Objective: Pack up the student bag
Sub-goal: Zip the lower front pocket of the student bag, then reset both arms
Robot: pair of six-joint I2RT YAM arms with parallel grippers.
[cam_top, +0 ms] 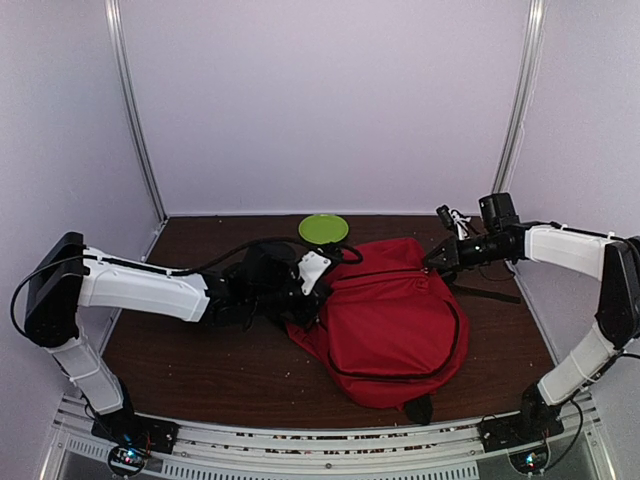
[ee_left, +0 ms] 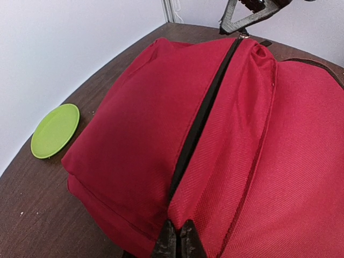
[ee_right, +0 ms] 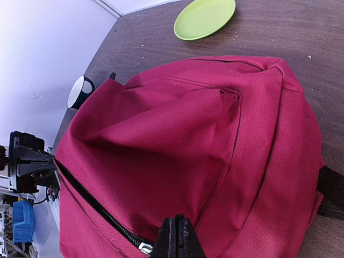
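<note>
Right gripper [ee_right: 175,236] looks pinched on the student bag's [ee_right: 188,134] zipper [ee_right: 97,207] end — left gripper [ee_left: 179,239] clamps the other, so it's taut.

left arm [cam_top: 140,290] reaching from left edge toward worktop centre | left gripper [ee_left: 177,239] jaws together | right arm [cam_top: 565,248] reaching in from right edge | right gripper [ee_right: 176,236] jaws together

Bag: large red fabric backpack [ee_left: 134,123], black zipper [ee_left: 201,115] down its middle;
Gripper: left gripper [ee_left: 178,242], fingertips together at backpack's left edge;
Plate: round lime-green plate [ee_left: 55,130], left of backpack
</note>
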